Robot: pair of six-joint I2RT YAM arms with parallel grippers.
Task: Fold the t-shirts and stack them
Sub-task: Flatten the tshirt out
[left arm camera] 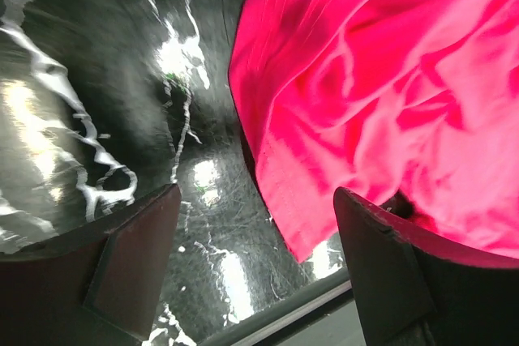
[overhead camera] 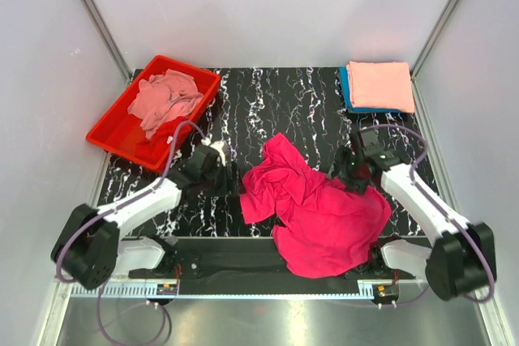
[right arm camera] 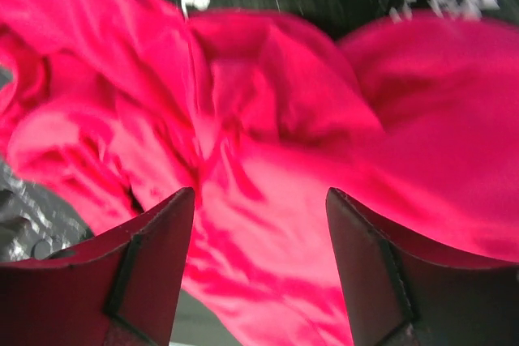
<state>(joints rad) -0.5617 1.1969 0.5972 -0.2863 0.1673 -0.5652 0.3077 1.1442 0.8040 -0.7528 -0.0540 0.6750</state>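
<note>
Left gripper: jaws apart, empty. The crumpled magenta t-shirt lies just to its right. Right gripper: jaws apart, directly over the cloth. Fabric is judged light, limp and non-fragile. Pinch a hem edge, not bunched folds.
</note>
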